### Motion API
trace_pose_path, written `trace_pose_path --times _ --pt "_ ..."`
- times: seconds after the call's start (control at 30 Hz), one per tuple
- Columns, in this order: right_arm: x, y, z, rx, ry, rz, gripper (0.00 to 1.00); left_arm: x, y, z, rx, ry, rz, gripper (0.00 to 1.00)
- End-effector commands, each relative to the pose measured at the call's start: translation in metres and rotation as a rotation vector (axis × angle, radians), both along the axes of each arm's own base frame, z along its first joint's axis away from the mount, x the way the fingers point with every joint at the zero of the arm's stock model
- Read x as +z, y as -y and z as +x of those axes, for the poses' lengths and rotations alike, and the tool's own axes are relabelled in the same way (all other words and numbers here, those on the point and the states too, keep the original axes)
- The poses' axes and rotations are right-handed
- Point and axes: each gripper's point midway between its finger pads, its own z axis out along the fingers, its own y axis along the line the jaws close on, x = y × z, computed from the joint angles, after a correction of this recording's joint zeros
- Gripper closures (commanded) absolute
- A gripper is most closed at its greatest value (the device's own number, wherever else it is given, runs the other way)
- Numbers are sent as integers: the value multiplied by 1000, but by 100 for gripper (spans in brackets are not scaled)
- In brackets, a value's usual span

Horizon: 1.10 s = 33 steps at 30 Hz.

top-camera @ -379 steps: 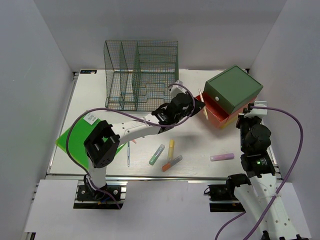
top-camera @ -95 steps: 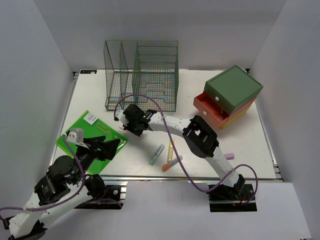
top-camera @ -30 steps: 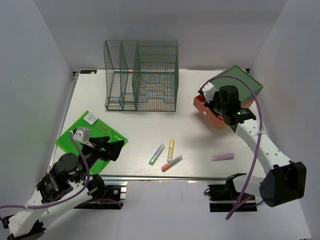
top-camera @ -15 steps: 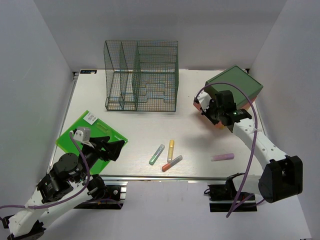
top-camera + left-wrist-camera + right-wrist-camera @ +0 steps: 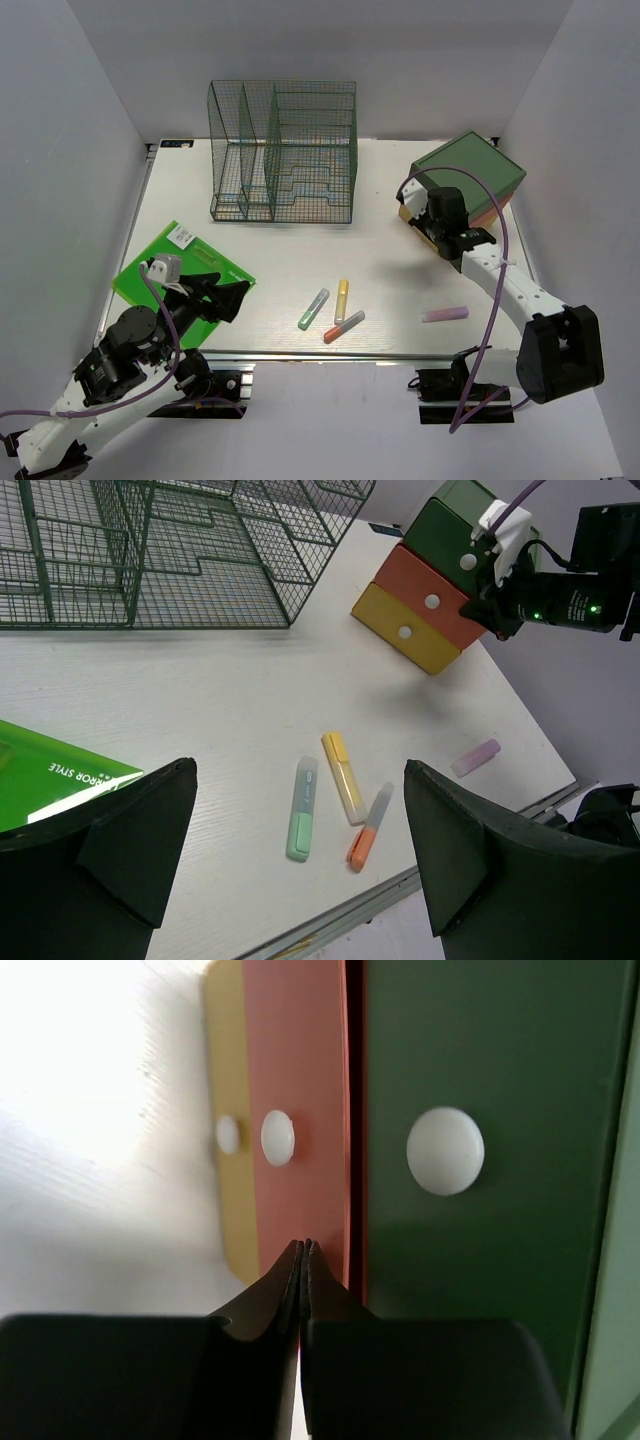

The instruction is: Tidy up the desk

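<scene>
Overpushing is the risk: the right hand [image 5: 303, 1250], clenched on nothing, has its tips at the orange middle drawer front [image 5: 300, 1080] of the green-topped drawer box [image 5: 468, 178], at two o'clock on the large white desk [image 5: 300, 250]. More pressure could skid the box backward. The left hand [image 5: 228, 297] hovers released at eight o'clock above a flat green folder [image 5: 170, 265].

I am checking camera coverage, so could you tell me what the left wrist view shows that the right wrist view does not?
Only left wrist: the wire-mesh rack, four highlighters and a green booklet. Both: the right gripper's fingers, close before the red drawer, and the drawer box's green, red and yellow fronts with white knobs.
</scene>
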Motion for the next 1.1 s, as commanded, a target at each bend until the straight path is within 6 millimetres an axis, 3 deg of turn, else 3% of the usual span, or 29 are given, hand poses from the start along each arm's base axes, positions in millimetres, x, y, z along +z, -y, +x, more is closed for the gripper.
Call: trace_pose_path --times 0.0,0.37,0.43,0.47,0.53,0.57,0.67,0.77,0.83,0.87,0.9,0.93,0.97,1.0,1.03,1.07 --pt "12 13 12 -69 104 -65 100 2 3 -1 -18 15 -3 6" --pt "16 20 4 -90 155 -112 100 3 2 -2 -18 17 -7 6" --pt "9 10 -7 -54 78 -57 100 4 2 -2 -18 19 -9 6" --pt "21 -12 -8 32 65 44 100 4 1 -2 -14 18 -9 6" --pt "20 -32 -27 107 -28 157 100 4 1 -2 -14 18 -12 6" --pt "32 -61 -39 238 -53 271 83 2 2 -1 -13 13 -8 6" --pt "40 -90 -67 350 -122 433 42 1 7 0 -25 9 -1 7" --pt "48 -107 -81 402 -137 543 36 -9 22 6 -55 -13 43 10" --pt "50 -111 -85 407 -143 592 36 -23 46 11 -118 -63 117 16" --pt "53 -118 -91 445 -151 622 44 -31 56 13 -146 -93 145 25" --pt "61 -121 -93 471 -144 641 62 -45 78 14 -210 -137 185 31" --pt "67 -124 -96 480 -151 664 88 -52 91 14 -249 -164 194 38" --pt "73 -129 -101 507 -157 688 100 -57 104 15 -282 -180 196 45" --pt "77 -128 -103 506 -163 700 100 -52 120 18 -318 -168 163 59" --pt "89 -129 -104 513 -134 710 100 -69 139 18 -371 -224 189 65" --pt "94 -124 -100 469 -108 724 100 -70 149 21 -391 -227 187 69"
